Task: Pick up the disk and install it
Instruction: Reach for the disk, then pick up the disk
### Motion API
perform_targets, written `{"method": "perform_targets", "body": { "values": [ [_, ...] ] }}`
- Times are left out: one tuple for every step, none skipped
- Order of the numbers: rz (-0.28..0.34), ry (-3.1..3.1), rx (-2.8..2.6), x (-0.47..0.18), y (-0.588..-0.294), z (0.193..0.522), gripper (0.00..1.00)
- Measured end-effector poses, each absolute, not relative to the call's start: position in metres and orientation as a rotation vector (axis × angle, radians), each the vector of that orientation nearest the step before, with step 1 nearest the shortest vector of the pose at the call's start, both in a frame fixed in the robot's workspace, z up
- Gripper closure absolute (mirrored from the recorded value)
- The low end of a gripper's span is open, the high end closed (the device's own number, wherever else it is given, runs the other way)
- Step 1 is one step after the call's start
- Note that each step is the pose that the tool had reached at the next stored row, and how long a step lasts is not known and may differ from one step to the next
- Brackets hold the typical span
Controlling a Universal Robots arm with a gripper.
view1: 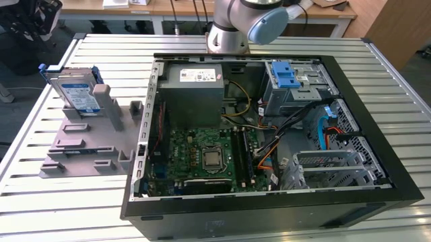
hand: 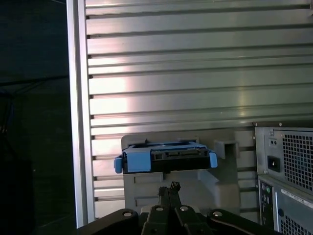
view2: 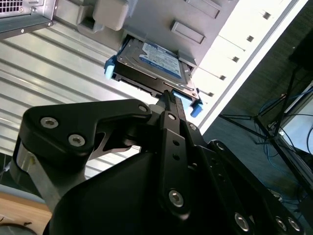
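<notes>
The disk [view1: 76, 95], a metal hard drive with a blue-and-white label and blue side rails, stands on edge in a grey holder [view1: 88, 146] on the table, at the exterior view's left. Both wrist views show the disk [view2: 151, 61] [hand: 166, 155] sitting in that holder. My gripper [hand: 168, 187] [view2: 168, 96] is above the disk's upper edge and apart from it. Its two thin fingers are pressed together with nothing between them. The open computer case [view1: 377, 113] lies flat beside the holder, on the exterior view's right.
Inside the case are a grey power-supply box [view1: 195, 85], a motherboard [view1: 209, 156], loose cables [view1: 269, 146] and a grey drive bay with a blue latch [view1: 285, 75]. The arm's base [view1: 229, 35] stands behind the case. The slatted table's edge [hand: 78, 112] runs close to the holder.
</notes>
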State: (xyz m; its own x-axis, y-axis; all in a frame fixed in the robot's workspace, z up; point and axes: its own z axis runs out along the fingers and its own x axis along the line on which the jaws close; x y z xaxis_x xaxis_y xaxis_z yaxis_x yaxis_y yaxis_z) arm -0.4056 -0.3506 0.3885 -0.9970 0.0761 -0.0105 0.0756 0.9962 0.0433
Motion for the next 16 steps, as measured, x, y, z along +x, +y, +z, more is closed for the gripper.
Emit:
{"method": "perform_targets", "body": {
  "values": [
    [0.067, 3.127, 0.119, -0.407, -0.350, 0.388, 0.89],
    [0.067, 3.127, 0.119, -0.409, -0.350, 0.389, 0.89],
    [0.067, 3.127, 0.119, -0.411, -0.349, 0.388, 0.89],
    [0.067, 3.127, 0.119, -0.413, -0.349, 0.388, 0.89],
    [0.067, 3.127, 0.119, -0.414, -0.348, 0.388, 0.89],
    [0.067, 3.127, 0.119, -0.415, -0.348, 0.388, 0.89],
    [0.067, 3.127, 0.119, -0.416, -0.348, 0.388, 0.89],
    [0.067, 3.127, 0.119, -0.417, -0.348, 0.388, 0.89],
    [0.067, 3.127, 0.119, -0.417, -0.348, 0.388, 0.89],
    [0.067, 3.127, 0.119, -0.417, -0.348, 0.388, 0.89],
    [0.067, 3.127, 0.119, -0.418, -0.348, 0.388, 0.89],
    [0.067, 3.127, 0.119, -0.418, -0.348, 0.388, 0.89],
    [0.067, 3.127, 0.119, -0.418, -0.348, 0.388, 0.89],
    [0.067, 3.127, 0.119, -0.418, -0.348, 0.388, 0.89],
    [0.067, 3.127, 0.119, -0.419, -0.348, 0.388, 0.89],
    [0.067, 3.127, 0.119, -0.419, -0.348, 0.388, 0.89]
  ]
}}
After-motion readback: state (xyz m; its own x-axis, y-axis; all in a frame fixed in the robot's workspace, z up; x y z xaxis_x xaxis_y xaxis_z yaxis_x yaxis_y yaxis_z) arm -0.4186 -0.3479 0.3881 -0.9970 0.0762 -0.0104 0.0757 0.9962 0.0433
